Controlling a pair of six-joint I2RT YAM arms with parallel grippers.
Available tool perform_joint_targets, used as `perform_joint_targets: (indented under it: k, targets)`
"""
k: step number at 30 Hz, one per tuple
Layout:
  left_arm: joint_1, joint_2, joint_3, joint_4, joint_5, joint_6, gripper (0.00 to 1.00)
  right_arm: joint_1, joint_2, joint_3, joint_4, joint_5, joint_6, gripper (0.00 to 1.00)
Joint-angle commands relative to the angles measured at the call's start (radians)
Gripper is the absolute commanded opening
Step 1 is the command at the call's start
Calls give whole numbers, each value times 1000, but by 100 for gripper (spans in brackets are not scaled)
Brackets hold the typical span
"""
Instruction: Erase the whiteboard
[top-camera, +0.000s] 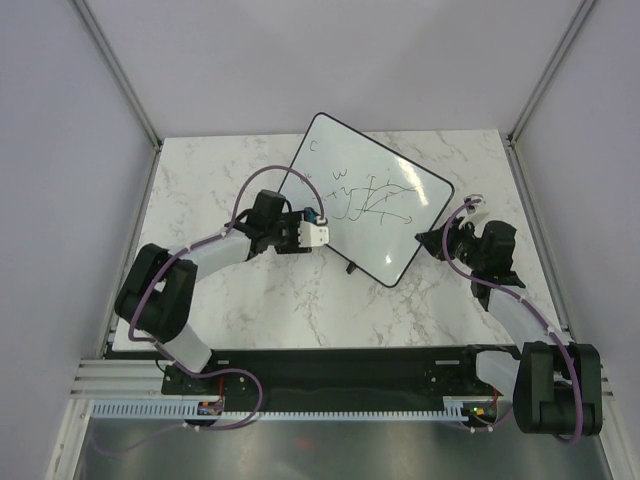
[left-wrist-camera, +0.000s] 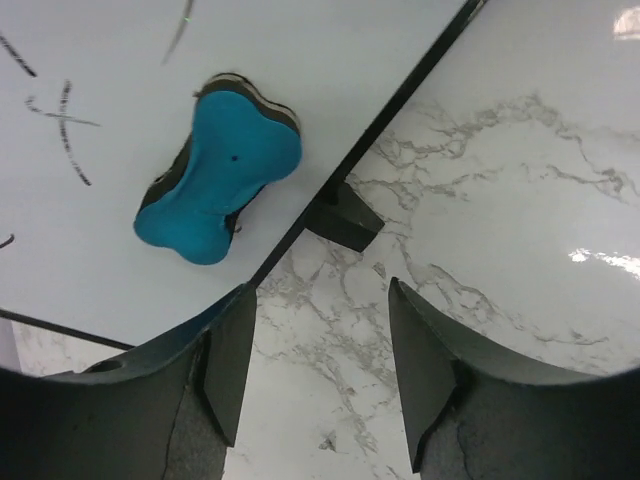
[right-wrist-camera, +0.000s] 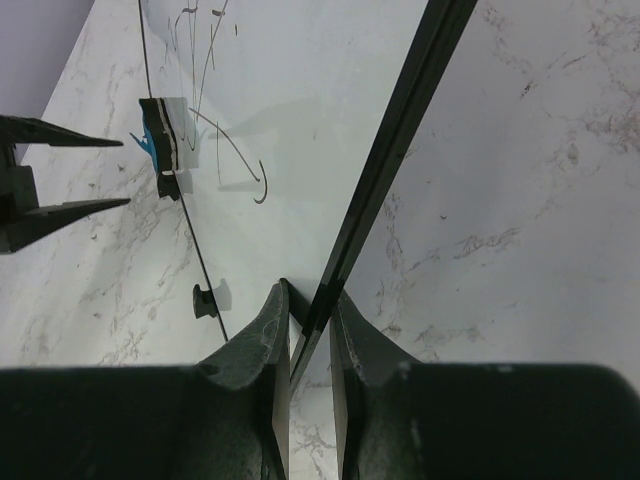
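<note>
While clamped on the whiteboard (right-wrist-camera: 300, 100) edge, right gripper (right-wrist-camera: 308, 300); left gripper (left-wrist-camera: 320, 290) parted over table (left-wrist-camera: 500, 200) beside the eraser (left-wrist-camera: 220, 165).

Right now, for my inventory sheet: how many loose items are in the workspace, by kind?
whiteboard: 1
blue eraser: 1
Total: 2

I see the whiteboard (top-camera: 395, 170) lying askew on the counter (top-camera: 260, 310), dark scribbles (top-camera: 368, 198) across its middle. My left pincer (top-camera: 319, 233) sits at the board's 8 o'clock edge, a speck of blue eraser (top-camera: 314, 214) just beside it; my right pincer (top-camera: 429, 243) meets the 4 o'clock edge.
</note>
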Motion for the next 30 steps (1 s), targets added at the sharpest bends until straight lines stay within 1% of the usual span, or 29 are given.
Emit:
perform_joint_targets:
  k: [1, 2, 7, 10, 15, 19, 22, 26, 30]
  targets:
    - [2, 17, -1, 124, 34, 259, 63, -12, -6, -11, 26, 80, -82, 0]
    - [3, 40, 22, 248, 47, 224, 66, -12, -6, -11, 28, 81, -82, 0]
    - [5, 68, 33, 320, 60, 187, 66, -12, -7, -9, 26, 81, -84, 0]
    - [5, 85, 48, 283, 74, 208, 66, -12, -12, -9, 26, 80, -83, 0]
    - [-2, 131, 76, 283, 66, 232, 66, -12, -12, -11, 31, 78, -80, 0]
    - [-9, 140, 116, 152, 83, 269, 63, -11, -20, -12, 25, 83, -82, 0]
    - [-12, 133, 111, 134, 90, 297, 63, -12, -24, -12, 26, 86, -83, 0]
    - [-17, 137, 142, 55, 97, 311, 63, -12, -15, -12, 28, 83, -80, 0]
    - [-17, 114, 154, 45, 100, 302, 63, -12, -14, -12, 31, 83, -77, 0]
